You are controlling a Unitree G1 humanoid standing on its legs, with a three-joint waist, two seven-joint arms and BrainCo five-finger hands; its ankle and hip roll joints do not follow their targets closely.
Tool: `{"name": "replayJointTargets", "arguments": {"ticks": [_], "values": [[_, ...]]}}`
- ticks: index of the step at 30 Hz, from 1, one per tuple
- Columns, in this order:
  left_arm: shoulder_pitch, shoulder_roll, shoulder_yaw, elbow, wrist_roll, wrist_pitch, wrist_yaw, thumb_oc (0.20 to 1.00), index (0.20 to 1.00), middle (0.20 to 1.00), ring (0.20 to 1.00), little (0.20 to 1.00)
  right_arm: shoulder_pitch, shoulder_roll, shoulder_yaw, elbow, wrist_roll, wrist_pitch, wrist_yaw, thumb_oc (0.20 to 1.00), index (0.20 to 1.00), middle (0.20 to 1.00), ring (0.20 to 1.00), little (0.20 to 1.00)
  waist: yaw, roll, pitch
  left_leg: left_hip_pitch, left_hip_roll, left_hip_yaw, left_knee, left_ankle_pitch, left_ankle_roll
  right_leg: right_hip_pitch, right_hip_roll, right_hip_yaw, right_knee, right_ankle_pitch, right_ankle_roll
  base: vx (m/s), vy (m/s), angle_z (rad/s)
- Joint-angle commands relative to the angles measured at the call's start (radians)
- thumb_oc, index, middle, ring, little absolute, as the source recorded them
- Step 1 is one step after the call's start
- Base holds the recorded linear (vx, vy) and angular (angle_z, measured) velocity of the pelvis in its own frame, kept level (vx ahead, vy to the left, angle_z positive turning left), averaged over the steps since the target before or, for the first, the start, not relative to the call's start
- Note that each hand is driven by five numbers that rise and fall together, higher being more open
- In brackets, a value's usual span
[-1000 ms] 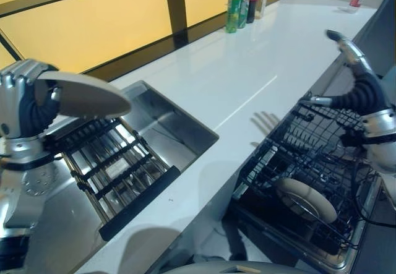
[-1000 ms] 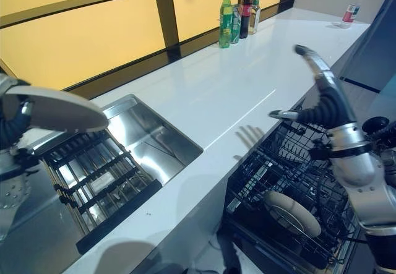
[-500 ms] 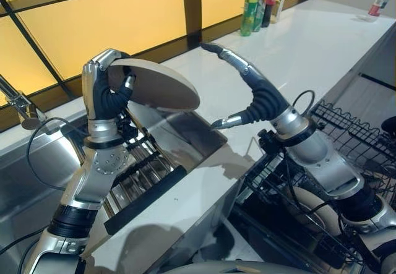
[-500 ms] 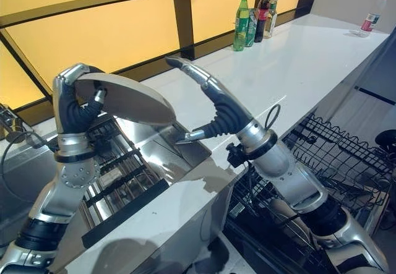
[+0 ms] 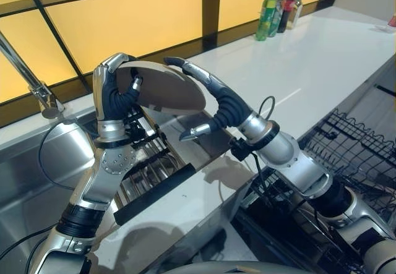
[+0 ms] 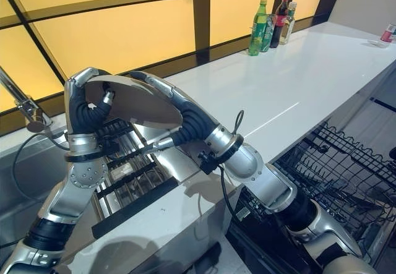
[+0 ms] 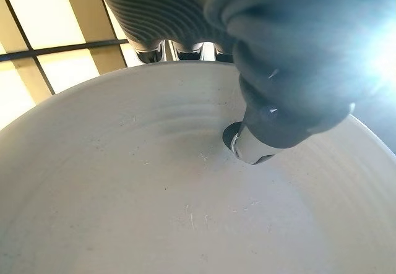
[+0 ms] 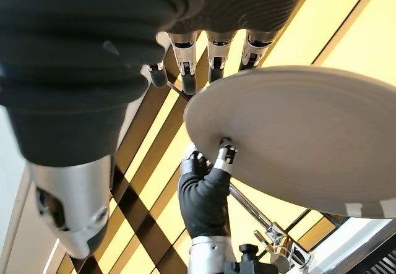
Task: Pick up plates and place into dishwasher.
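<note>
Plate sits pinched in the left hand above the sink rack; at its 3 o'clock the right hand, fingers spread, has swung in from the dishwasher basket, likely for a handover.

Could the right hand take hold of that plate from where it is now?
Probably yes. The right hand is open, fingers stretched over the plate and thumb below, with nothing between them. The left hand grips the opposite edge, leaving the near edge free.
</note>
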Motion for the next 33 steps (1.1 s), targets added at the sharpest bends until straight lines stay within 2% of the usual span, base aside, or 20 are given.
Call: {"name": "replayJointTargets", "arguments": {"ticks": [1,4,11,12,13,14,15,21,24,33], "values": [[-0.137,0.018,-0.055,-0.042,-0.026,-0.038,-0.009,0.2,0.2,0.2,0.2,0.2,-0.115,0.05,0.034,0.013,0.0,0.007,-0.073,1.0,1.0,1.0,1.0,1.0,0.033,-0.056,-0.064,-0.089,-0.069,-0.04,0.019,0.001,0.032,0.002,-0.084,-0.014,0.137,-0.139,0.079,0.02,0.008,0.16],[-0.155,0.002,-0.073,-0.042,-0.021,-0.076,-0.001,0.2,0.2,0.2,0.2,0.2,-0.164,0.086,0.042,0.053,-0.005,0.054,-0.109,1.0,1.0,1.0,1.0,1.0,0.044,-0.058,-0.065,-0.081,-0.075,-0.05,0.016,-0.008,0.034,0.01,-0.09,-0.023,0.137,-0.146,0.08,0.05,0.012,0.08],[-0.168,-0.004,-0.089,-0.033,-0.016,-0.09,-0.01,0.2,0.2,0.2,0.2,0.2,-0.186,0.116,0.047,0.103,0.021,0.111,-0.148,1.0,1.0,1.0,1.0,1.0,0.056,-0.058,-0.065,-0.079,-0.087,-0.069,0.014,-0.011,0.044,0.007,-0.102,-0.033,0.149,-0.147,0.085,0.03,0.031,0.12],[-0.166,-0.002,-0.088,-0.033,-0.018,-0.093,-0.01,0.2,0.2,0.2,0.2,0.2,-0.181,0.116,0.044,0.105,0.021,0.116,-0.146,0.896,0.896,0.896,0.896,0.896,0.056,-0.059,-0.065,-0.079,-0.088,-0.071,0.014,-0.012,0.045,0.007,-0.103,-0.033,0.151,-0.148,0.086,0.02,0.027,0.04],[-0.165,-0.003,-0.087,-0.033,-0.015,-0.094,-0.01,0.2,0.2,0.2,0.2,0.2,-0.176,0.118,0.043,0.11,0.022,0.12,-0.145,0.755,0.755,0.755,0.755,0.755,0.057,-0.059,-0.062,-0.078,-0.09,-0.074,0.013,-0.012,0.047,0.006,-0.104,-0.032,0.152,-0.147,0.087,-0.02,0.027,0.04],[-0.166,-0.003,-0.086,-0.033,-0.016,-0.093,-0.009,0.2,0.2,0.2,0.2,0.2,-0.175,0.118,0.042,0.113,0.021,0.126,-0.141,0.435,0.435,0.435,0.435,0.435,0.057,-0.059,-0.061,-0.085,-0.092,-0.076,0.016,-0.005,0.049,0.0,-0.105,-0.033,0.153,-0.138,0.088,-0.02,0.025,0.05],[-0.166,-0.003,-0.085,-0.034,-0.016,-0.092,-0.009,0.2,0.2,0.2,0.2,0.2,-0.174,0.119,0.043,0.114,0.018,0.127,-0.139,0.2,0.2,0.2,0.2,0.2,0.057,-0.059,-0.061,-0.085,-0.092,-0.077,0.016,-0.006,0.049,0.0,-0.106,-0.033,0.153,-0.138,0.088,-0.02,0.026,0.09],[-0.174,-0.002,-0.085,-0.024,-0.009,-0.092,-0.007,0.2,0.2,0.2,0.2,0.2,-0.178,0.113,0.047,0.11,0.036,0.157,-0.116,0.2,0.2,0.2,0.2,0.2,0.057,-0.064,-0.059,-0.08,-0.095,-0.079,0.017,-0.01,0.053,0.001,-0.111,-0.03,0.158,-0.138,0.094,0.01,0.008,0.04],[-0.176,-0.002,-0.083,-0.02,-0.002,-0.089,-0.001,0.2,0.2,0.2,0.2,0.2,-0.179,0.108,0.053,0.117,0.045,0.194,-0.1,0.2,0.2,0.2,0.2,0.2,0.057,-0.066,-0.059,-0.078,-0.095,-0.079,0.017,-0.01,0.055,0.0,-0.111,-0.03,0.161,-0.138,0.095,0.0,0.0,0.0],[-0.188,0.006,-0.085,-0.009,0.015,-0.08,0.012,0.2,0.2,0.2,0.2,0.2,-0.181,0.06,0.07,0.119,0.095,0.272,0.005,0.2,0.2,0.2,0.2,0.2,0.048,-0.076,-0.055,-0.073,-0.092,-0.073,0.016,-0.01,0.055,-0.001,-0.107,-0.029,0.173,-0.142,0.094,0.0,0.0,0.0]]}}
